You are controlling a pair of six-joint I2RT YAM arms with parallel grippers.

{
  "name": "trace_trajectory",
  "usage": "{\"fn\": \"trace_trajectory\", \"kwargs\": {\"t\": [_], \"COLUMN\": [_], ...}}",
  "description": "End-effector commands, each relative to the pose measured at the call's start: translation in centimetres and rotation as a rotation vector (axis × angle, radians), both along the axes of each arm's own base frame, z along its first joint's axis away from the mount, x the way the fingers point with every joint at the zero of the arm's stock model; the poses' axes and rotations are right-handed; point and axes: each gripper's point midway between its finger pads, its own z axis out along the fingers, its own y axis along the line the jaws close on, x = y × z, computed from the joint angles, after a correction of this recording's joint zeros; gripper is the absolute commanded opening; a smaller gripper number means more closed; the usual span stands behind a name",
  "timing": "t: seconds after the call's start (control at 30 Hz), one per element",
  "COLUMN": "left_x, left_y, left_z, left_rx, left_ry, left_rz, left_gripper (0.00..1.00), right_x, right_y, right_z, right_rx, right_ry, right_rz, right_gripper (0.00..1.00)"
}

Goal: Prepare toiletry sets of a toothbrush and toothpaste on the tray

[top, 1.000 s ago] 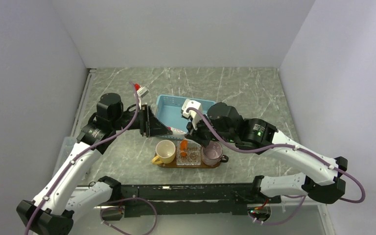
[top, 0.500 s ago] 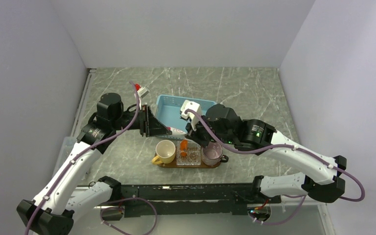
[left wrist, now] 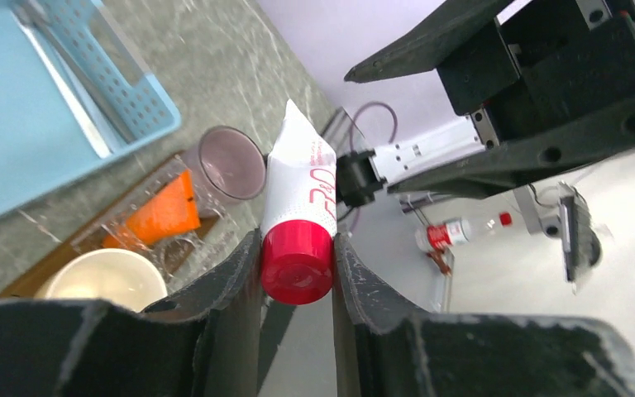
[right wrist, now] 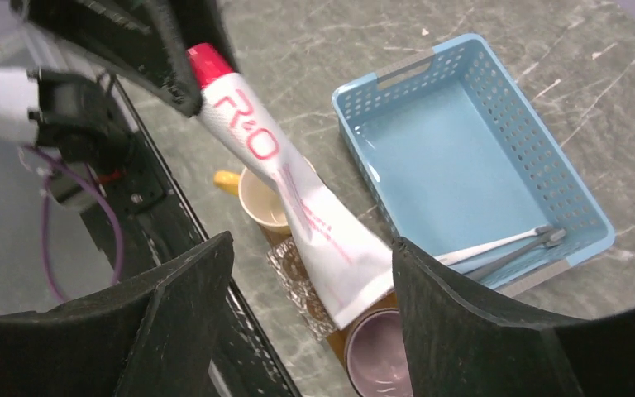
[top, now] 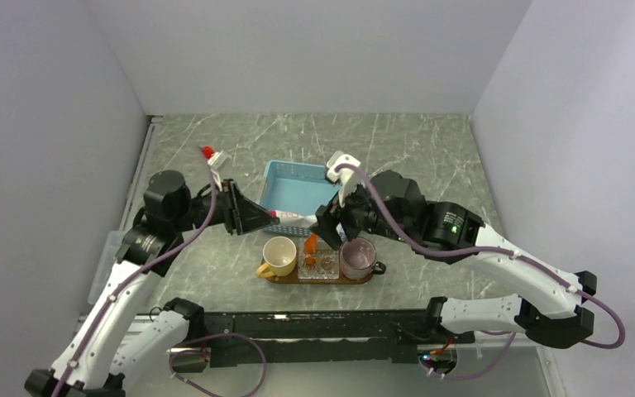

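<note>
1. My left jaws are clamped narrow on the red cap of the white toothpaste tube. The tube sticks straight out from them, clear of the desk.
2. My right jaws stand wide, one finger on each side of the tube's flat crimped end. In the right wrist view I see a gap on both sides, so they grip nothing.
3. The two sets of jaws face each other, and the tube spans the space between them.
4. The wooden tray lies on the desk just below and on the near side of the right jaws.
5. On the tray stand three things in a row:
   - a yellow cup, closest to the left jaws;
   - a clear glass dish in the middle, under the tube's flat end;
   - a purple cup, under the right jaws.
6. The orange tube leans upright in the glass dish, just below the right jaws.
7. The blue basket sits on the desk beyond both jaws, on the far side of the tray.
8. Pale toothbrushes lie in the basket along its wall nearest the right jaws. I cannot tell how many there are.
</note>
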Motion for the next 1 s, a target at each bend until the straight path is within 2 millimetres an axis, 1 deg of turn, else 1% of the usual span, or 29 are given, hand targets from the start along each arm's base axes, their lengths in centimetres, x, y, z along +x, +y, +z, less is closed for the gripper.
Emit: {"fn": "trace_trajectory", "kwargs": {"t": [0.0,0.13,0.23,0.27,0.33,0.4,0.5,0.6,0.63,0.7,0.83,0.97], "left_x": [1.0,0.4,-0.4,-0.6,-1.1,-1.5,-2.1,-2.5,-2.8,-3.4,-4.4,-5.1], "left_y": [1.6,2.7,3.5,3.7,3.9,4.0,3.9,3.8,3.7,3.4,3.2,3.1], "left_z": [2.3,3.3,4.2,4.5,5.0,5.4,6.0,6.5,7.0,7.4,8.0,7.9], "left_rx": [-0.057,-0.098,-0.117,-0.118,-0.126,-0.135,-0.153,-0.174,-0.189,-0.22,-0.258,-0.26], "left_ry": [-0.173,-0.269,-0.35,-0.371,-0.401,-0.423,-0.436,-0.438,-0.456,-0.452,-0.462,-0.471], "left_rz": [0.108,0.161,0.181,0.187,0.19,0.184,0.167,0.145,0.131,0.096,0.047,0.01], "left_gripper": [0.0,0.0,0.0,0.0,0.0,0.0,0.0,0.0,0.0,0.0,0.0,0.0], "right_x": [1.8,3.4,3.9,4.4,4.4,4.0,3.0,1.0,0.3,-0.8,-1.7,-2.8], "right_y": [-0.1,-0.5,-0.9,-1.4,-1.6,-1.5,-1.0,-0.4,-0.3,-0.3,-0.5,-0.9], "right_z": [3.9,4.2,4.8,4.9,5.1,5.3,5.0,5.4,6.1,6.0,5.9,7.0], "right_rx": [0.191,0.296,0.396,0.428,0.48,0.515,0.561,0.63,0.67,0.705,0.75,0.8], "right_ry": [0.083,0.215,0.298,0.325,0.386,0.438,0.516,0.566,0.564,0.61,0.63,0.605], "right_rz": [-0.136,-0.192,-0.182,-0.192,-0.171,-0.13,-0.05,0.088,0.148,0.206,0.253,0.317], "right_gripper": [0.73,0.73,0.73,0.73,0.73,0.73,0.73,0.72,0.71,0.68,0.66,0.63]}}
